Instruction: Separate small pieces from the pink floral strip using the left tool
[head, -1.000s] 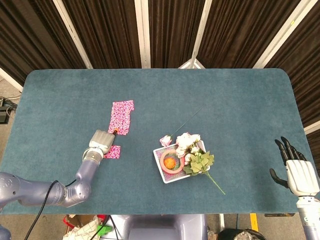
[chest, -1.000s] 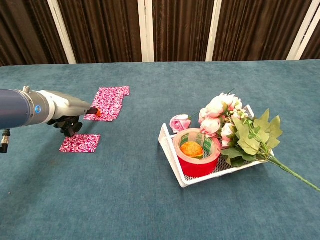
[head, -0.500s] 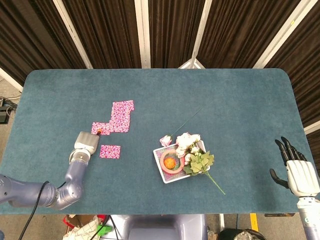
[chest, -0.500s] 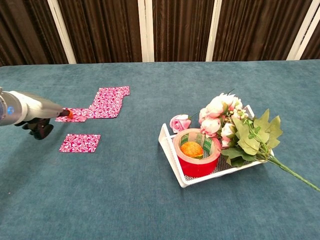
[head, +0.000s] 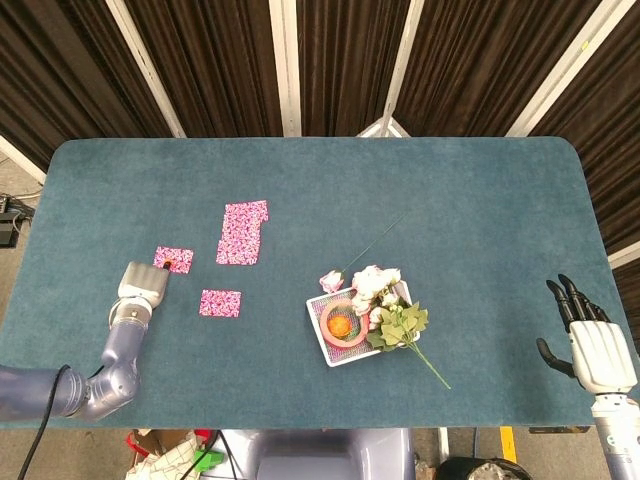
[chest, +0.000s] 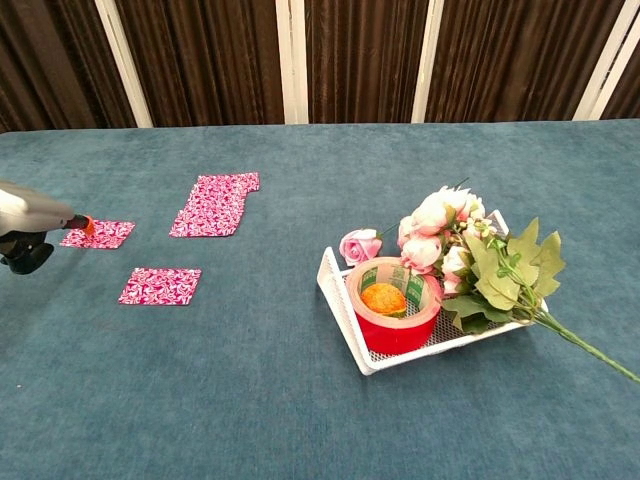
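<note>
The pink floral strip (head: 242, 232) (chest: 215, 203) lies flat on the teal table, left of centre. Two small pink pieces lie apart from it: one (head: 220, 303) (chest: 160, 286) nearer the front, another (head: 173, 260) (chest: 97, 234) further left. My left hand (head: 143, 284) (chest: 24, 253) grips a dark tool (chest: 35, 212) whose orange tip (chest: 88, 225) touches the left piece. The chest view cuts off most of this hand at the left border. My right hand (head: 590, 343) hovers off the table's right front corner, fingers apart and holding nothing.
A white wire basket (head: 322, 340) (chest: 338, 292) right of centre holds a red tape roll (chest: 392, 310), an orange ball (chest: 383, 298) and a bunch of pink and white flowers (chest: 445, 235). Their green stem (chest: 590, 350) juts out to the right.
My left hand has moved left with the tool, dragging a small pink piece away from the strip's lower left corner. The right hand has barely moved.
</note>
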